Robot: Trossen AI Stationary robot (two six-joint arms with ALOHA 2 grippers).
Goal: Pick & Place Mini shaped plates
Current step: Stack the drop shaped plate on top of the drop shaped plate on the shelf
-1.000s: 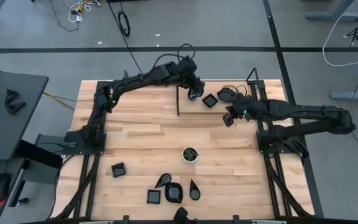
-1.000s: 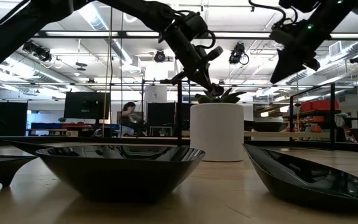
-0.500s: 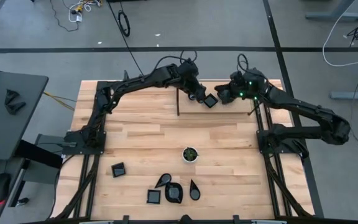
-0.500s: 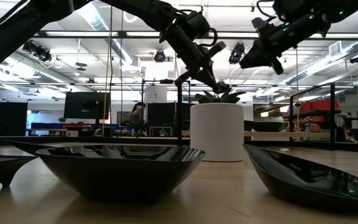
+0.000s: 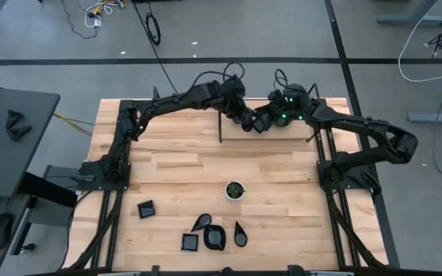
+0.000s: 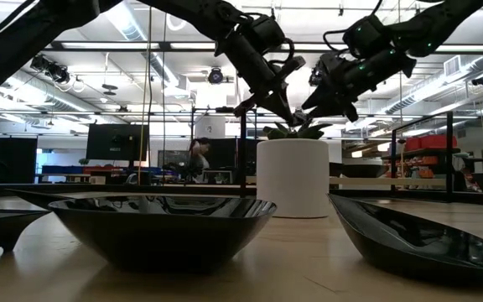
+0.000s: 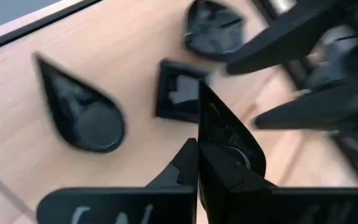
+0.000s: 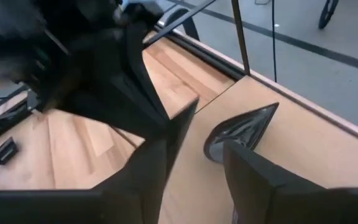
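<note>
My left gripper (image 5: 245, 117) hangs over the table's far middle, shut on a glossy black mini plate (image 7: 229, 140). Below it on the wood lie a teardrop plate (image 7: 82, 115), a square plate (image 7: 178, 98) and a leaf-shaped plate (image 7: 213, 34), each resting on its base. My right gripper (image 5: 264, 123) stands open right beside the held plate, with its fingers (image 7: 328, 109) pointing at it from the table's right. I see no touch between them. The teardrop plate (image 8: 241, 132) also shows past the right fingers. My left gripper pinches the plate by its rim (image 7: 205, 163) between its two fingers. The fingers slant down from the table's left. The plate stands on edge above the fingertips, lifted clear of the table.
A white cup with a green plant (image 5: 235, 189) stands at mid-table. Several more black plates (image 5: 214, 238) lie near the front edge, and a square one (image 5: 146, 208) lies at the front left. A thin dark post (image 5: 220, 123) rises beside the left gripper.
My right gripper has swung toward the table's far edge and left, up to the left gripper. It has tipped from pointing down to nearer level, and it has opened. The left gripper has kept its hold on the plate almost in place.
</note>
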